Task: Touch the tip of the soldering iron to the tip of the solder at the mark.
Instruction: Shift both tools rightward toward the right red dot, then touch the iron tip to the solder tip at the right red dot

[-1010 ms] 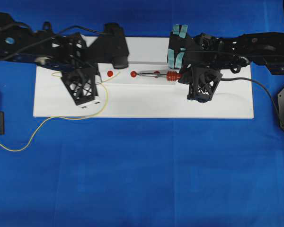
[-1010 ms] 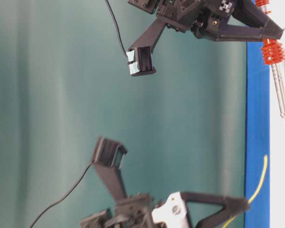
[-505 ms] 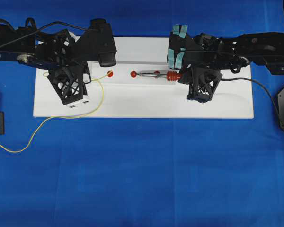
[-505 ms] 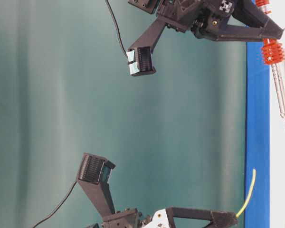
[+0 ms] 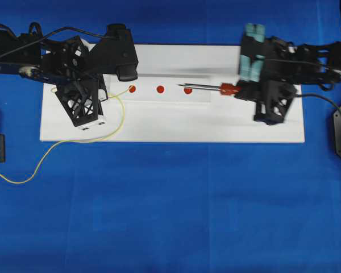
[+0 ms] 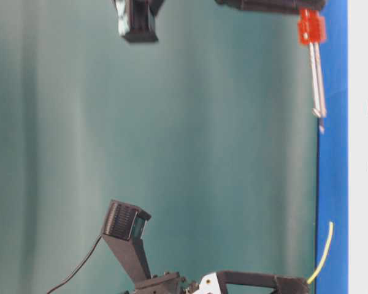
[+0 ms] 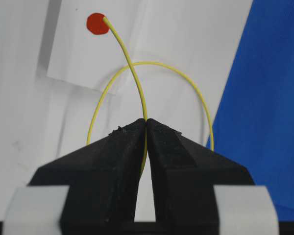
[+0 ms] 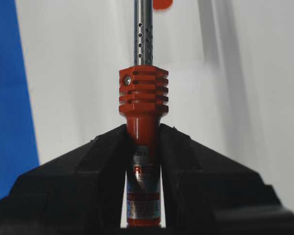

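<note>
Two black arms, one tool, one wire, three red dots. Left gripper pinched tight on the solder, a thin smooth yellow wire; its free cut end arcs up to the edge of one red dot in the left wrist view, whether touching it can't be told. Behind the jaws the wire makes one round loop, then trails off the white board onto the blue cloth in a loose curve. Right gripper clamped around the soldering iron: glossy red-orange handle, ribbed collar with one small screw, perforated metal shaft. Overhead, the iron lies level, tip pointing left, next to the right-most of the three dots, well apart from the solder's end. Dots flat, round, in one row on a raised white strip. Board matte, rectangular.
</note>
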Controlling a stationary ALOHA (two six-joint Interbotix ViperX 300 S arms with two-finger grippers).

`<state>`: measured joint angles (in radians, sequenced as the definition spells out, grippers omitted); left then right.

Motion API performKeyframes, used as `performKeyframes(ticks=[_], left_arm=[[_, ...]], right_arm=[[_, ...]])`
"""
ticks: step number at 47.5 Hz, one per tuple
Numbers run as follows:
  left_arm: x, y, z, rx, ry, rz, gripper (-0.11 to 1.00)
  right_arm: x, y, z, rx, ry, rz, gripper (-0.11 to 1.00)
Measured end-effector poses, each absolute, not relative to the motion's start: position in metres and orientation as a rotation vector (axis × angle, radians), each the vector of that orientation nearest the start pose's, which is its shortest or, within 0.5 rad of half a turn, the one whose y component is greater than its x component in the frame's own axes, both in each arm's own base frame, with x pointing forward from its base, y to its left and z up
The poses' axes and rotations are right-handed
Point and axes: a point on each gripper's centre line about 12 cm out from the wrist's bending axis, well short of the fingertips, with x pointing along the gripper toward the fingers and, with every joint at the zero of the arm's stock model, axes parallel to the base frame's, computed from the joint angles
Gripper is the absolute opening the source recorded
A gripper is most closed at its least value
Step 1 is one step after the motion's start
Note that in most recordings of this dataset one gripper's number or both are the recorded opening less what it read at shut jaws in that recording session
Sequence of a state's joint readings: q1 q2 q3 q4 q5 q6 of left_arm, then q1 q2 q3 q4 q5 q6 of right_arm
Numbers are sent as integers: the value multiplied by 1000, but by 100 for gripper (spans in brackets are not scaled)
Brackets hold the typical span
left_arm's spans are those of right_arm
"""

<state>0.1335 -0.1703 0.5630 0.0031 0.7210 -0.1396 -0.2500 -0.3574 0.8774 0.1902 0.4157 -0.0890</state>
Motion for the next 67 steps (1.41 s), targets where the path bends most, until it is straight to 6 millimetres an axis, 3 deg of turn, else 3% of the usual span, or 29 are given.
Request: performKeyframes(ticks=[9, 19, 34, 52, 67], left_arm=[[334, 45, 212, -196, 1101, 197, 3], [337, 45, 214, -195, 1078, 196, 3], [371, 43, 223, -168, 1032, 170, 3], [425, 49, 194, -157, 1040, 163, 3], [439, 54, 171, -167, 1030, 174, 3]], right_arm=[[260, -58, 189, 247, 885, -213, 6], [258, -59, 190, 250, 883, -216, 6], [256, -59, 189, 252, 896, -219, 6], [256, -61, 185, 245, 917, -221, 6], [255, -63, 180, 236, 934, -226, 6]])
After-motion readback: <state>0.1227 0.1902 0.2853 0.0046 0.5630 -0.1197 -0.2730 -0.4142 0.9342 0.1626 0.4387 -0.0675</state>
